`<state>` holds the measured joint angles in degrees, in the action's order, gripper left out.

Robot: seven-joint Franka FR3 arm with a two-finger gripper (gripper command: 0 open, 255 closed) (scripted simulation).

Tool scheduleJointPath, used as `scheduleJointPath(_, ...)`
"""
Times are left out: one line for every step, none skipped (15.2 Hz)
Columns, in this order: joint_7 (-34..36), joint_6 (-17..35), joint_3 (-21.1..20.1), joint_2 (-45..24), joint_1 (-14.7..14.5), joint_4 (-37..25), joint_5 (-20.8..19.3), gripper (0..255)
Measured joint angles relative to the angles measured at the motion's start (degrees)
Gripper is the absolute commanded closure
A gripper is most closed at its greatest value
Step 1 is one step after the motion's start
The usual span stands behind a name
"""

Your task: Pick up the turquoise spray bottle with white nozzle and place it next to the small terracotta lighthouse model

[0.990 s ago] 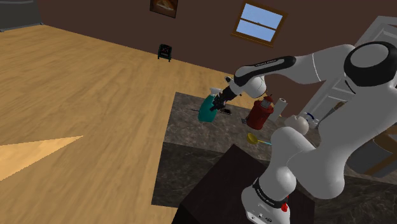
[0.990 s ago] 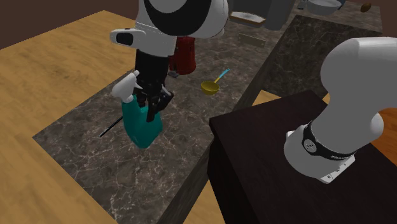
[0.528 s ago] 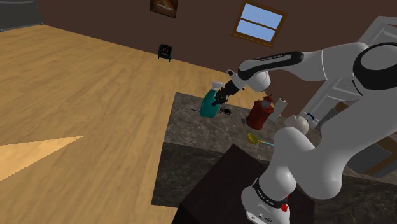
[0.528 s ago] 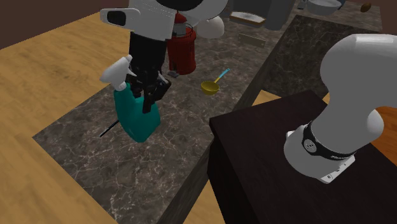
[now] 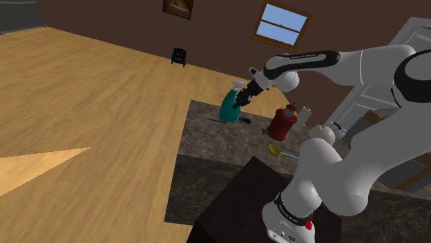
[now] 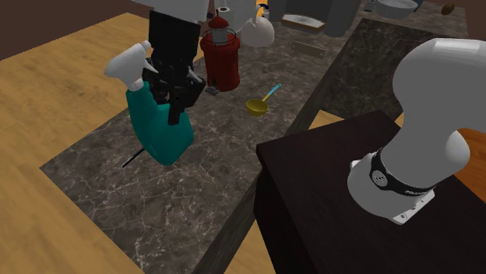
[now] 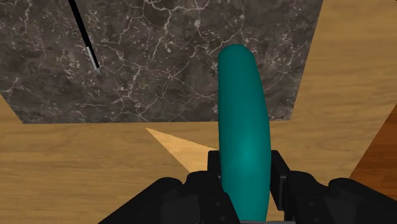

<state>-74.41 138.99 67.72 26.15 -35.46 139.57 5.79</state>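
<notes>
Spray bottle point(image 6: 160, 132): one; turquoise body, white nozzle point(image 6: 127, 62); tilted and off the surface, hanging over the part of the counter point(image 6: 195, 210) toward the second exterior view's left; seen along its length in the wrist view, with the counter's edge and the wood floor point(image 6: 47, 97) beyond it.
Gripper point(image 6: 173, 92): one, all black; two fingers point(image 7: 215, 167) clenched on the spray bottle from either side, just below the nozzle.
Lighthouse model point(image 6: 220, 58): one; red rather than terracotta; upright on the counter, farther back than the spray bottle and to its right in the second exterior view; near it but not touching.
Scoop point(image 6: 257, 105): one; yellow bowl, blue handle; lying on the counter to the right of the lighthouse model in the second exterior view, between it and the stand point(image 6: 311, 194).
Black stick point(image 6: 134, 158): one; thin, lying flat on the counter close to its left edge, under the hanging spray bottle.
White roll point(image 6: 225, 13): one; upright, just behind the lighthouse model.
Counter surface: dark veined stone.
Stand: one; dark box at the near right.
Window point(image 5: 281, 24): one; on the brown far wall in the shoulder view.
Framed picture point(image 5: 178, 7): one; same wall, left of the window.
</notes>
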Motion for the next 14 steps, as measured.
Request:
scheduleJointPath(0.47,-0.7,-0.79,0.31,0.69,-0.32,-0.32,255)
scheduleJointPath(0.96,-1.4,-1.66,0.69,1.48,-0.58,-0.7,255)
scheduleJointPath(1.21,-2.15,-2.02,0.83,1.79,-1.16,-0.87,255)
scheduleJointPath(1.85,-2.91,-3.06,1.26,2.61,-1.43,-1.26,255)
scheduleJointPath(2.42,-3.74,-3.93,1.62,3.28,-1.85,-1.59,255)
scheduleJointPath(3.16,-4.55,-5.02,2.04,4.0,-2.21,-1.94,255)
scheduleJointPath(3.42,-5.22,-5.26,2.04,4.02,-2.88,-1.95,255)
scheduleJointPath(3.86,-5.8,-5.9,2.32,4.47,-3.16,-2.18,255)
scheduleJointPath(4.23,-6.38,-6.53,2.71,5.05,-3.32,-2.49,255)
scheduleJointPath(4.81,-7.1,-7.36,3.1,5.61,-3.64,-2.77,255)
scheduleJointPath(5.38,-7.91,-8.2,3.53,6.21,-4.0,-3.09,255)
scheduleJointPath(5.7,-8.71,-8.57,3.63,6.36,-4.7,-3.16,255)
scheduleJointPath(5.99,-9.55,-8.93,3.78,6.56,-5.39,-3.28,255)
scheduleJointPath(6.48,-10.2,-9.55,4.03,6.87,-5.8,-3.43,255)
